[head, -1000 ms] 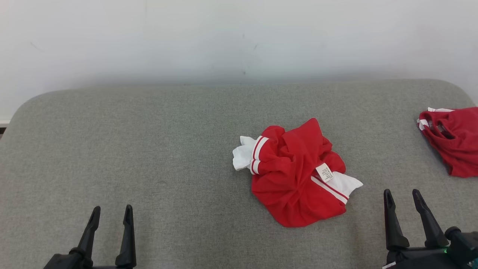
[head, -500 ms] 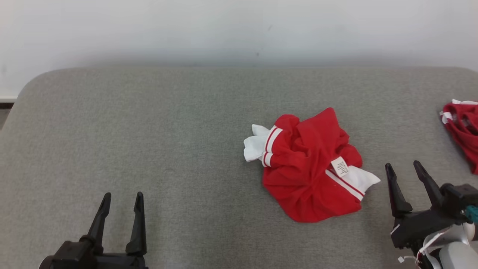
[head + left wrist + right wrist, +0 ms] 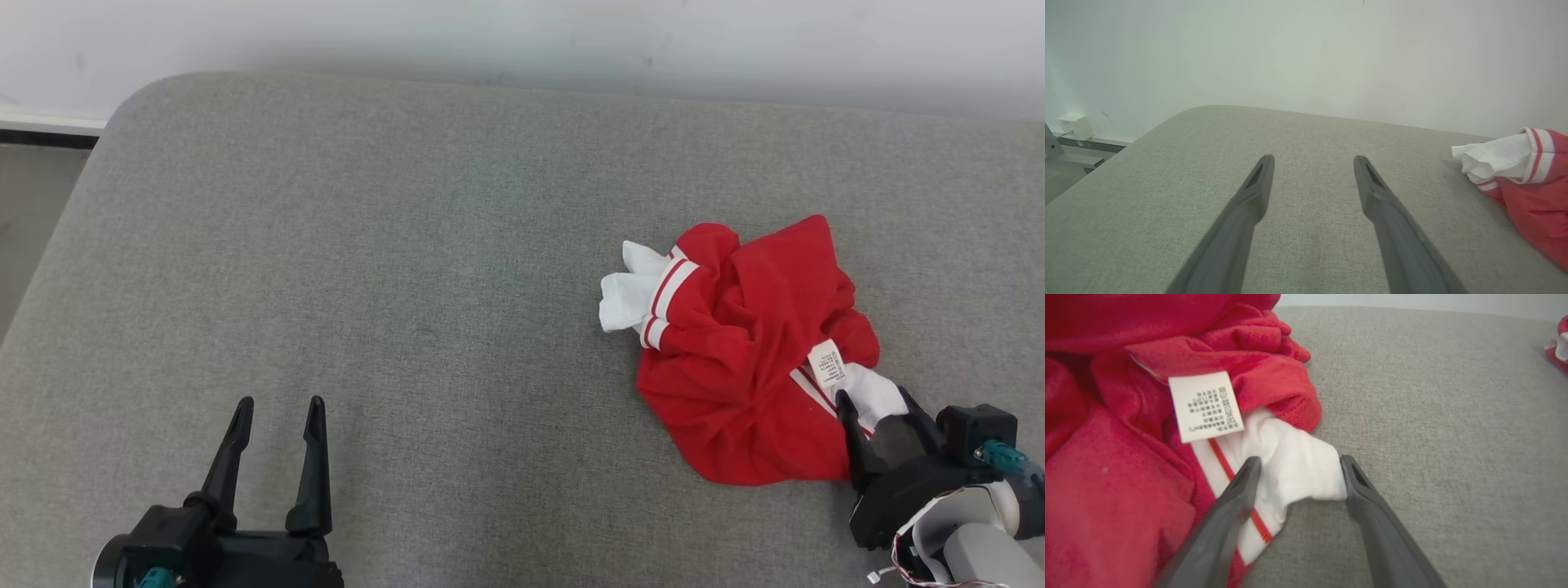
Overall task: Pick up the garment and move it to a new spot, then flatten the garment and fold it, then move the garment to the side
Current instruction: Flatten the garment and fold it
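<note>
Crumpled red garment [image 3: 751, 359] on grey bench [image 3: 408, 245], toward 3 o'clock in head view. At 5 o'clock of it, right claw [image 3: 872, 400] spread wide, fingers straddling white sleeve end [image 3: 1298, 473], not pinching. White care label [image 3: 1205, 406] at 10 o'clock of that sleeve end in right wrist view. At 7 o'clock of head view, left claw [image 3: 281, 402] spread, empty, well apart from garment.

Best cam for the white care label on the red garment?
Right wrist view: the care label is close and large, its printed rows visible. Head view shows it as a small white tag on the garment. Left wrist view catches the garment's striped cuff.
</note>
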### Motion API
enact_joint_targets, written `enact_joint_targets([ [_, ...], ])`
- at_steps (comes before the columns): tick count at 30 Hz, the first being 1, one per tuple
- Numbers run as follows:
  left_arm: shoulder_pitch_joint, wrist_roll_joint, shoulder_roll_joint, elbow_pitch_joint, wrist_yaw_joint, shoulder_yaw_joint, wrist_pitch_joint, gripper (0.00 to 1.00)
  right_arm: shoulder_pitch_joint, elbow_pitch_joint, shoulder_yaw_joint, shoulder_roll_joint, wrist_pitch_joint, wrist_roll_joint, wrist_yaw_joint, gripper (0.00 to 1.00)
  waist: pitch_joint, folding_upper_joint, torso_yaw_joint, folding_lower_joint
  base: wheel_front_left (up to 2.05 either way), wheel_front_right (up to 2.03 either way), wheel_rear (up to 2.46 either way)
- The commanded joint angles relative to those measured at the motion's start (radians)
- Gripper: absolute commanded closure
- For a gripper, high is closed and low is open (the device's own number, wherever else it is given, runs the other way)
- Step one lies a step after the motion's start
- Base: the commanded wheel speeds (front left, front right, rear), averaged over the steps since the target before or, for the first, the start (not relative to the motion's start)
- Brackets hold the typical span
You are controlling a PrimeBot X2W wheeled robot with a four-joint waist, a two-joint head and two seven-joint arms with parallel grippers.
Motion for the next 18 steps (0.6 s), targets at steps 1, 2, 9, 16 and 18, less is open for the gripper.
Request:
enact_joint_targets([
  [1,-0.014,-0.001,-0.002,0.002,-0.001,0.005,-0.001,0.00,-0.016,0.038,0.014,-0.001,-0.004,0.012,-0.003,0.00,0.014,-0.0001,0.015,-0.0001,0.00,0.00,0.00],
  [2,-0.014,-0.001,-0.002,0.004,-0.002,0.008,-0.001,0.00,-0.019,0.060,0.024,0.001,-0.002,0.018,-0.003,0.00,0.014,-0.0001,0.015,-0.0001,0.00,0.00,0.00],
  [9,-0.021,0.004,-0.003,0.008,0.001,0.008,-0.001,0.00,-0.061,0.135,0.062,0.003,-0.017,0.068,-0.003,1.00,0.006,-0.0001,0.005,-0.0001,0.00,0.00,0.00],
  [16,0.005,0.009,-0.004,0.007,0.007,0.016,-0.001,0.00,-0.125,0.139,0.042,-0.086,-0.069,0.111,-0.003,1.00,-0.020,-0.0001,-0.030,-0.0001,0.00,0.00,0.00],
  [18,0.006,0.010,-0.003,0.012,0.004,0.018,-0.001,0.00,-0.135,0.131,0.028,-0.129,-0.075,0.116,-0.003,1.00,-0.030,-0.0001,-0.040,-0.0001,0.00,0.00,0.00],
])
